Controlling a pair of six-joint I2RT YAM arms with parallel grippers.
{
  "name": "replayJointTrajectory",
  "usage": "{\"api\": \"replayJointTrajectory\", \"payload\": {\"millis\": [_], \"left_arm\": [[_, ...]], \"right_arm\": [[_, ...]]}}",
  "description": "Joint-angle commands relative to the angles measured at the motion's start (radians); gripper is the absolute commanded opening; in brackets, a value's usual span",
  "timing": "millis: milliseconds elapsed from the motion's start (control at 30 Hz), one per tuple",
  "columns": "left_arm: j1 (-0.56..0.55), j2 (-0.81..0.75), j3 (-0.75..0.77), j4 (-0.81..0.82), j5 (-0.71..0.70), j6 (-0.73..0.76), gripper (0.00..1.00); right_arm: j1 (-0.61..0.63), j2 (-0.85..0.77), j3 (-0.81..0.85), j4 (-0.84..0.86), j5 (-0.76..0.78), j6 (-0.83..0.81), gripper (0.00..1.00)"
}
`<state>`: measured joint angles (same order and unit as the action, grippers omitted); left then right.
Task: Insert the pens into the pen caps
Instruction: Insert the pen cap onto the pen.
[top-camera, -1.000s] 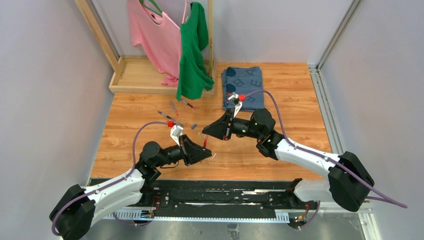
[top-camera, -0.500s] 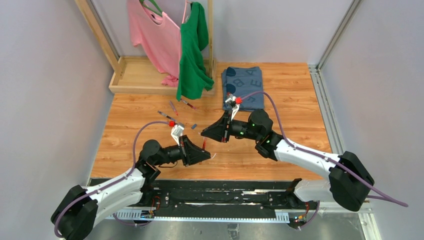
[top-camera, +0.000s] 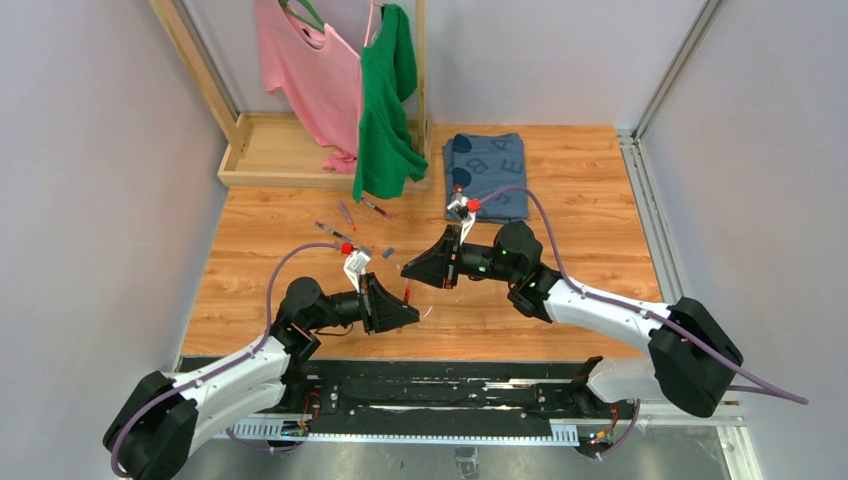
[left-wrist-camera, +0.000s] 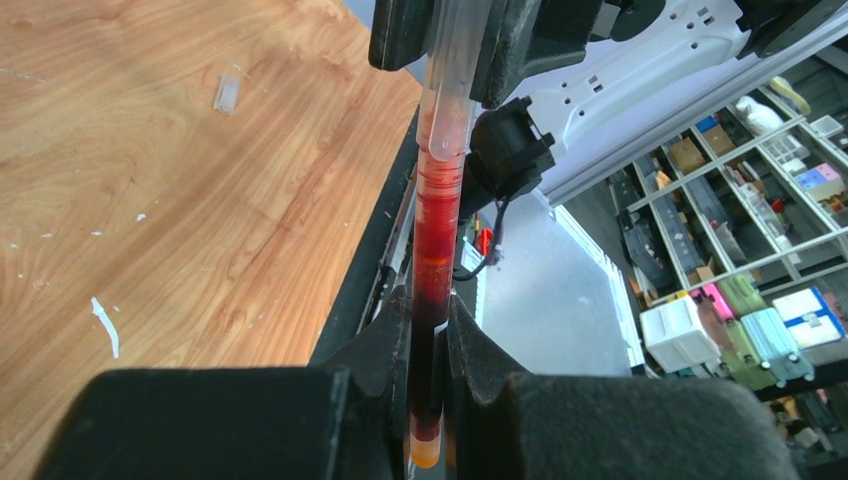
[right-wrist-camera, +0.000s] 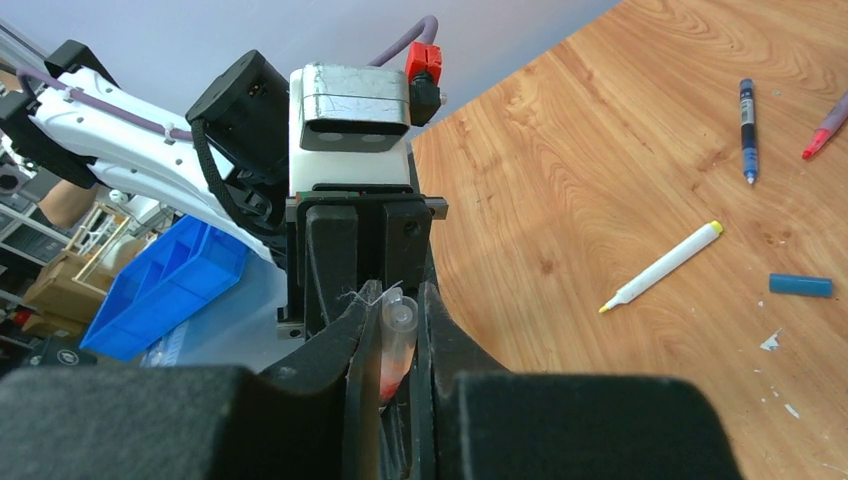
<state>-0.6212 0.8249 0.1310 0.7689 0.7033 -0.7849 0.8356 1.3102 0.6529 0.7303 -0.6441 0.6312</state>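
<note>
- The left gripper (left-wrist-camera: 430, 335) is pinched on the lower barrel of a red pen (left-wrist-camera: 437, 225). The pen's front end points at the other arm. Pen and gripper hang in the air over the middle of the table (left-wrist-camera: 150, 200), toward its near edge.
- The right gripper (right-wrist-camera: 397, 308) is pressed together on a clear cap (right-wrist-camera: 398, 330) whose mouth faces the pen. The pen's tip appears to sit just inside, with red showing through the clear wall.
- The pen looks light, stiff and smooth. It would probably slide or pivot between the pads if pushed off its line, so a square hold low on the barrel suits it, leaving the front free.
- The cap looks tiny and thin-walled, and a hard squeeze could flatten its mouth. It is best held near the closed end.
- A white pen (right-wrist-camera: 662, 266), a blue-black pen (right-wrist-camera: 746, 115) and a blue cap (right-wrist-camera: 800, 285) lie flat and apart on the table's left half, beyond the grippers. They would likely roll if nudged.
</note>
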Motion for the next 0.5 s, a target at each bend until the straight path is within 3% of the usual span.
{"api": "replayJointTrajectory", "payload": {"millis": [0,267,467], "left_arm": [[0.057,-0.032,0.191,0.408,-0.220,0.043,0.00],[0.057,-0.069,0.113,0.196,-0.127,0.241,0.01],[0.057,-0.108,0.101,0.058,-0.132,0.325,0.27]], "right_arm": [[0.109,0.055,-0.086,-0.438,-0.290,0.047,0.01],[0.053,-0.119,0.066,-0.451,-0.055,0.067,0.01],[0.016,-0.189,0.132,-0.493,0.154,0.019,0.01]]}}
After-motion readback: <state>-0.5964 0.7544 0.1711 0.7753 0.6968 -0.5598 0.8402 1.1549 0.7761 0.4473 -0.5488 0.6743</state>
